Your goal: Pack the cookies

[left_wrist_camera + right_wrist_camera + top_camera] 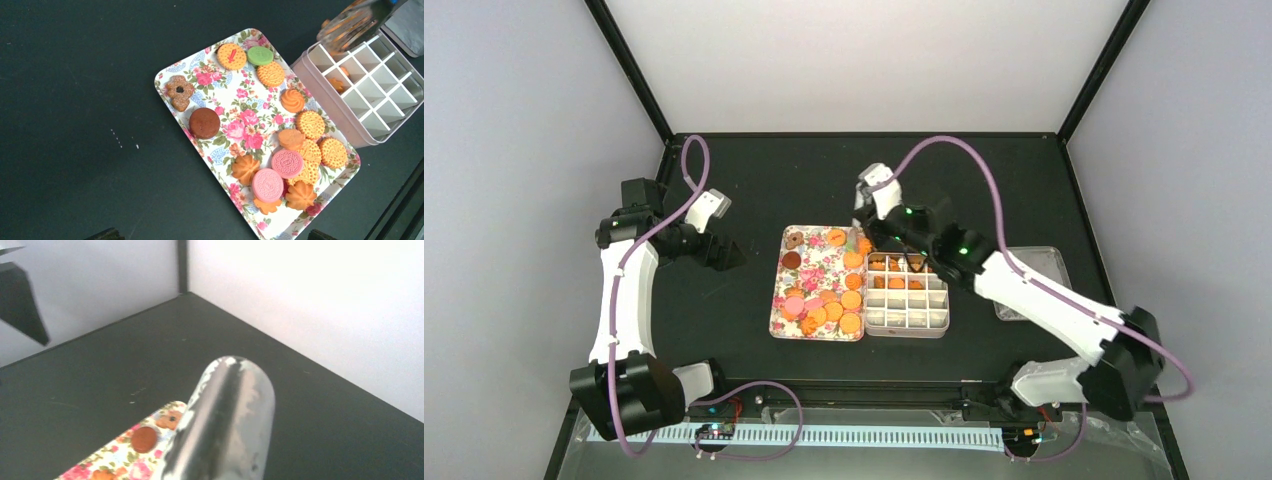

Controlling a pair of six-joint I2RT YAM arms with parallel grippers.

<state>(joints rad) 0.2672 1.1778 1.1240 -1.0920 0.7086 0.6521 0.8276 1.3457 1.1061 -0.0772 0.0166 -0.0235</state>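
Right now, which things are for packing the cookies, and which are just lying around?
For the job: small round orange, pink, brown and green cookies; flower-patterned rectangular tray; pale gridded plastic box; shiny metal tongs.
Lying about: clear plastic lid, right of the box.

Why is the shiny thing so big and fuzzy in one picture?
Right wrist view: the metal tongs sit very near the lens, so they look huge, soft and glary. Left wrist view: the cookies and flowered tray are sharp; the tongs at the top corner are smeared.
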